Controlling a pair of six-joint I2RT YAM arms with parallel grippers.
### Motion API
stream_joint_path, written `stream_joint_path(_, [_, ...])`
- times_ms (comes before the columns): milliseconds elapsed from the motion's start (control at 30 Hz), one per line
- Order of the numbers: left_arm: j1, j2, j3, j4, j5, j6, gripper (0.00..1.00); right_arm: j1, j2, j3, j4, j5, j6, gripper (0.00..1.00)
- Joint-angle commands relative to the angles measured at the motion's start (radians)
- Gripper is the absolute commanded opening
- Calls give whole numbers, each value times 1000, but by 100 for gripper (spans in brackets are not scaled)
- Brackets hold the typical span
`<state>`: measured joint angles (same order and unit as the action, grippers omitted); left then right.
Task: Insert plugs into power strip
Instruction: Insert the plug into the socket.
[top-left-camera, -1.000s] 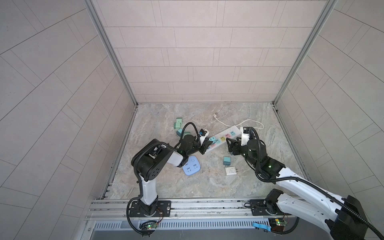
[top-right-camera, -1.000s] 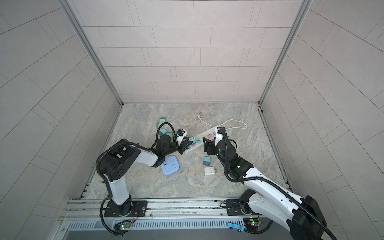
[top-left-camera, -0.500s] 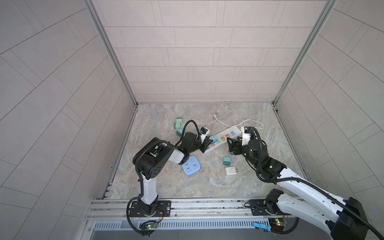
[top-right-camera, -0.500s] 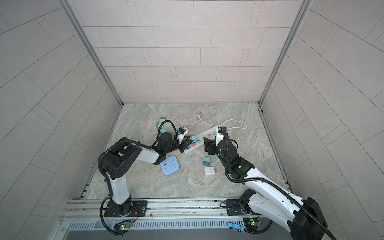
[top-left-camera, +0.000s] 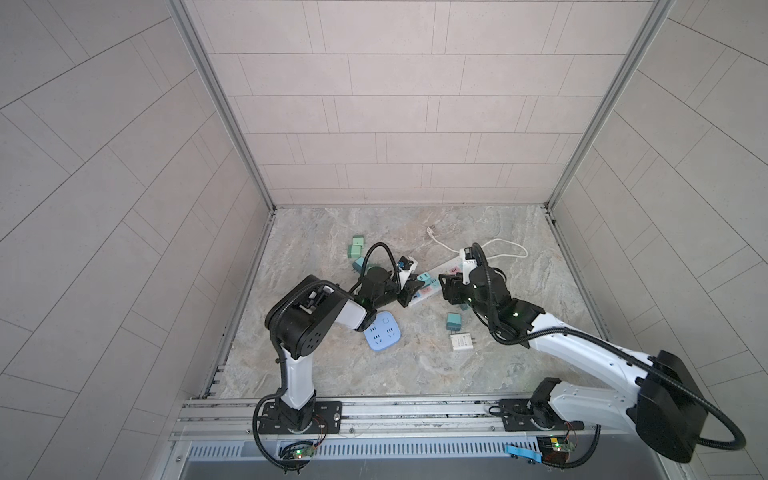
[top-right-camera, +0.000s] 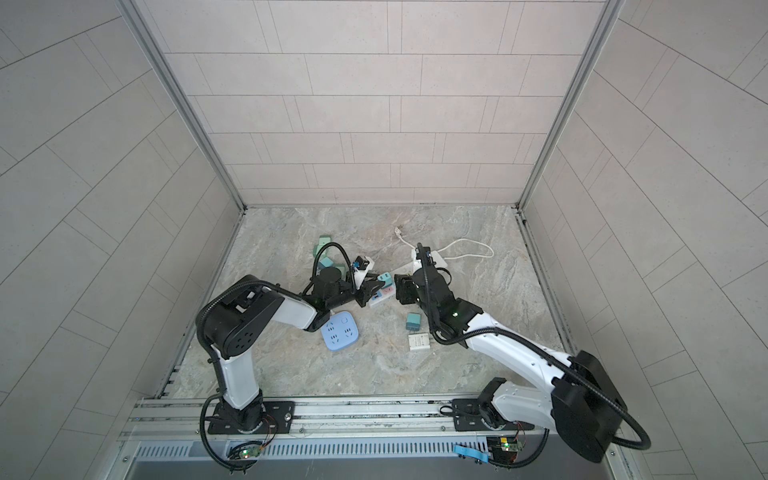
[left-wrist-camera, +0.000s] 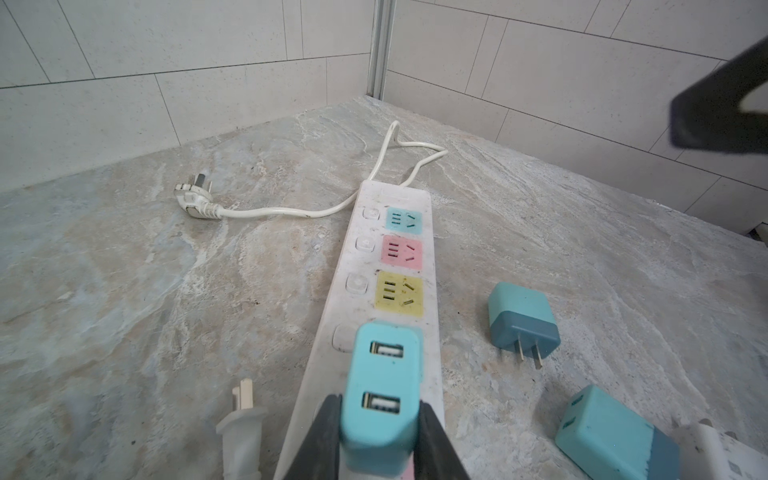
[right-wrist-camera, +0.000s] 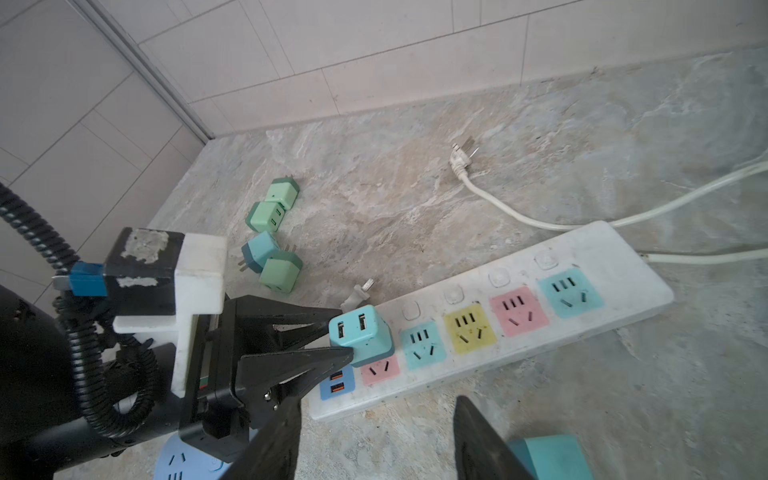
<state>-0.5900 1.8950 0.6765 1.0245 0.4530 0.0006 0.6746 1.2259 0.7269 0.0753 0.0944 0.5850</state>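
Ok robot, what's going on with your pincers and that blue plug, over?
Left pincer shut on teal plug, at the power strip, seating unclear. Right pincer open, empty, nearby. White cord plug beside strip, not blocking.

The power strip (right-wrist-camera: 602, 253) has four sockets toward its cord end bare and open from above. Its other end is crowded: the left hand (right-wrist-camera: 345, 332) clamps the held teal plug (right-wrist-camera: 360, 332) over it, and the right hand (right-wrist-camera: 378, 402), jaws apart, hangs just beside. Four mint and teal plugs (right-wrist-camera: 270, 232) cluster toward the counter's (right-wrist-camera: 374, 187) left edge. The white cord (left-wrist-camera: 270, 212) crosses the stretch toward the far right corner. Two teal plugs (top-left-camera: 453, 321) and a white charger block (top-left-camera: 461, 342) lie on the strip's near side, and a blue socket block (top-left-camera: 382, 332) lies under the left arm.
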Motion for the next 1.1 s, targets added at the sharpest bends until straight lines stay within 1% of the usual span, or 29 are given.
stream_joint_path(0, [4,16,-17,2,31,13,0,6,106,58,16,-25,23,60])
stream_joint_path(200, [4,35,-15,10,40,10,0,0,336,176,70,-73,41,55])
stream_joint_path(233, [4,34,-13,7,39,9,0,-5,362,182,84,-76,47,54])
stream_joint_path(300, [4,29,-9,-5,41,10,0,-17,404,190,116,-69,59,47])
stream_joint_path(333, [4,27,-6,-12,41,12,0,-22,414,191,125,-67,60,46])
stream_joint_path(433, [4,24,-2,-23,45,14,0,-35,421,187,142,-49,56,46])
stream_joint_path(667, [3,26,6,-30,50,12,0,-47,443,173,170,-54,66,44])
stream_joint_path(933, [-8,37,52,-88,59,4,0,-46,464,64,270,-30,109,37])
stream_joint_path(1067, [-21,52,45,-58,41,7,0,-45,468,1,329,-15,130,35])
